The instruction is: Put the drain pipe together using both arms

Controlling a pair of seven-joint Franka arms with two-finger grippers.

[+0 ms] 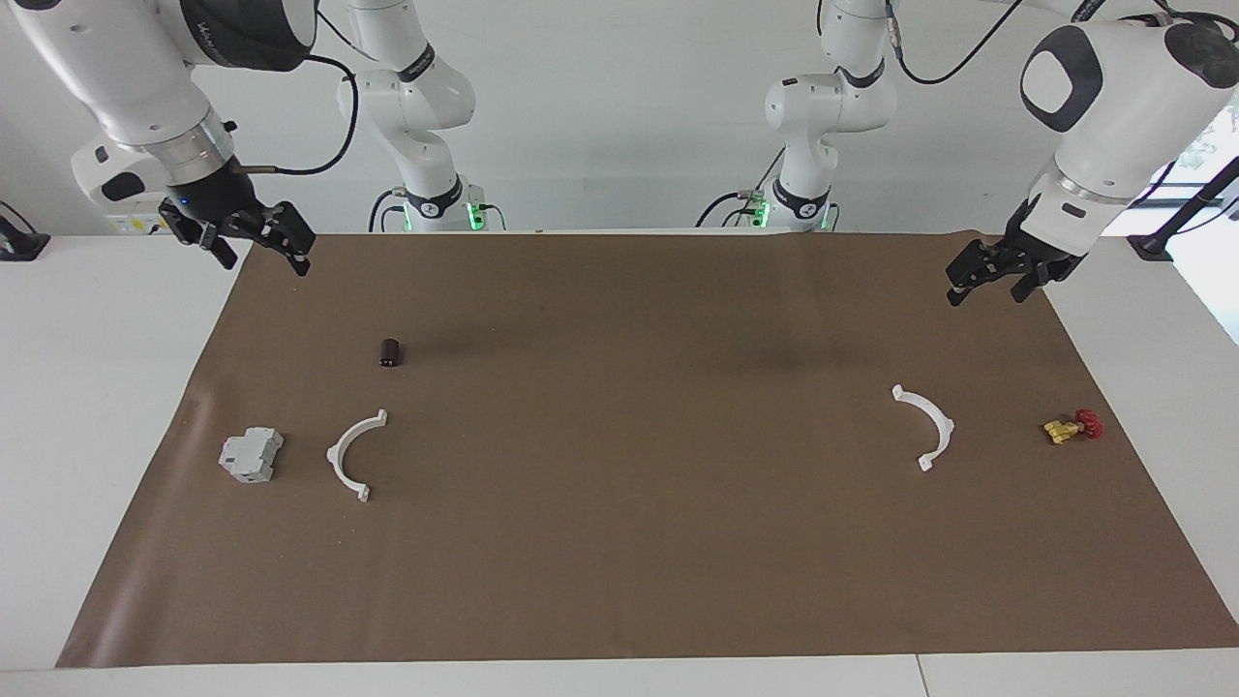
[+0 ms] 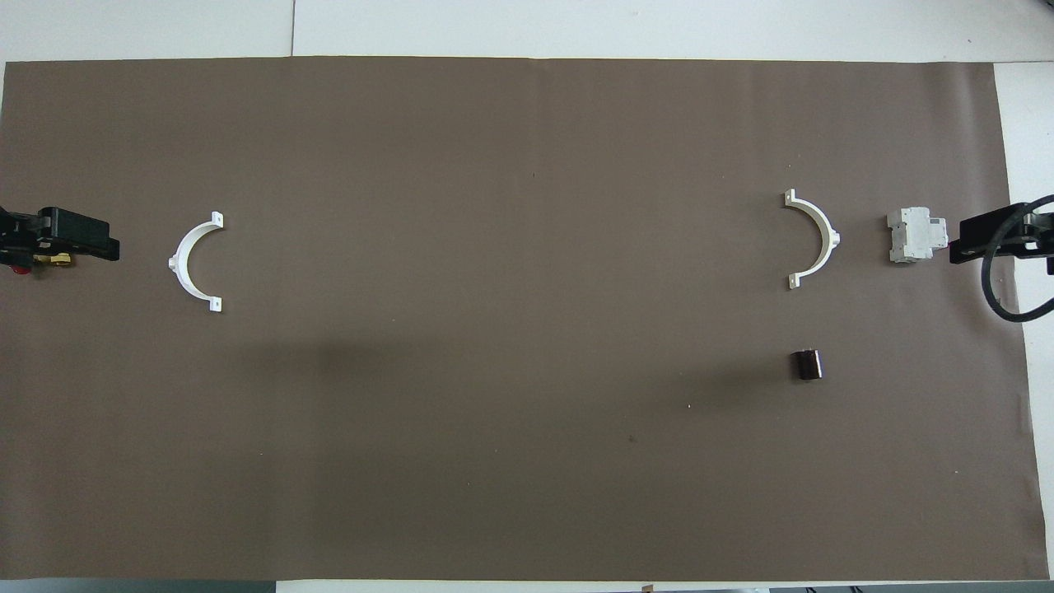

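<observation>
The drain pipe lies as two separate white half-rings on the brown mat point(image 1: 619, 581). One half-ring point(image 1: 354, 455) point(image 2: 817, 239) lies toward the right arm's end, beside a grey block. The other half-ring point(image 1: 929, 426) point(image 2: 193, 262) lies toward the left arm's end. They are far apart, with their open sides facing each other. My right gripper point(image 1: 263, 263) hangs open and empty above the mat's edge at its own end. My left gripper point(image 1: 985, 296) hangs open and empty above the mat's edge at its own end. Neither touches a piece.
A grey boxy block point(image 1: 252, 455) point(image 2: 912, 235) sits beside the right-end half-ring. A small dark cylinder point(image 1: 390, 351) point(image 2: 808, 365) lies nearer to the robots than that half-ring. A small red and yellow part point(image 1: 1072, 426) lies at the left arm's end.
</observation>
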